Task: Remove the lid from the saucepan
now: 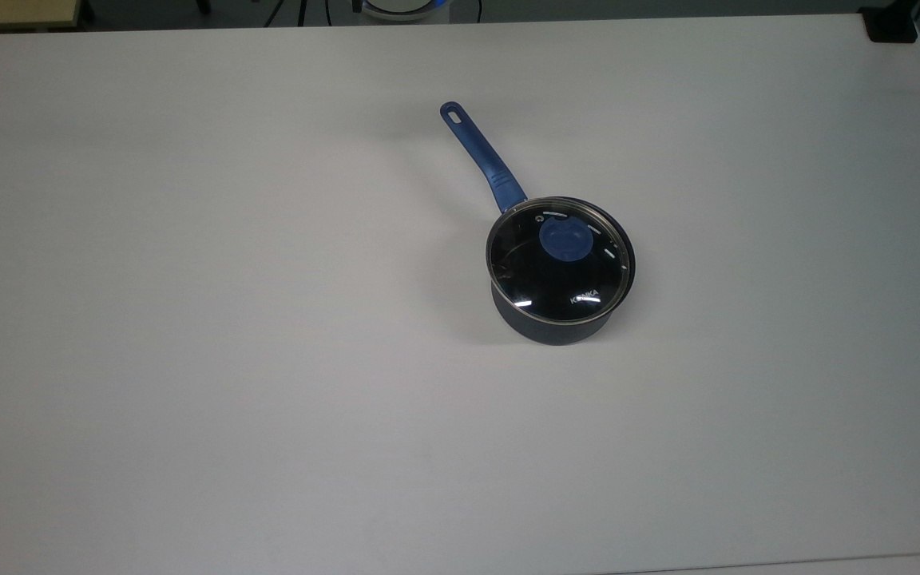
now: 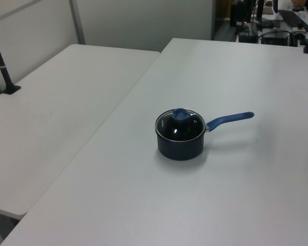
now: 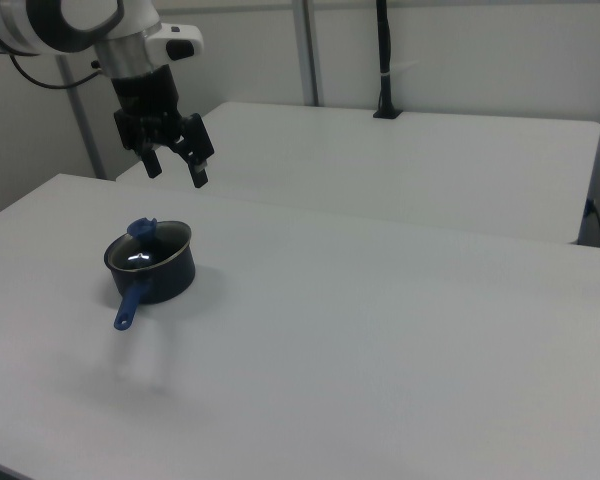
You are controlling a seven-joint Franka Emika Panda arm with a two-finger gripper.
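Note:
The dark navy saucepan stands on the white table, right of centre in the top view. Its long blue handle points up and to the top view's left. The glass lid sits closed on the pot, blue knob at its centre. In the right view my gripper hangs open in the air, above the pot and a little to its right, with nothing between its fingers.
The white table spreads wide around the pot. A second table adjoins it at the left view's left, with a black post clamped on it. A black clamp sits at the top view's upper right corner.

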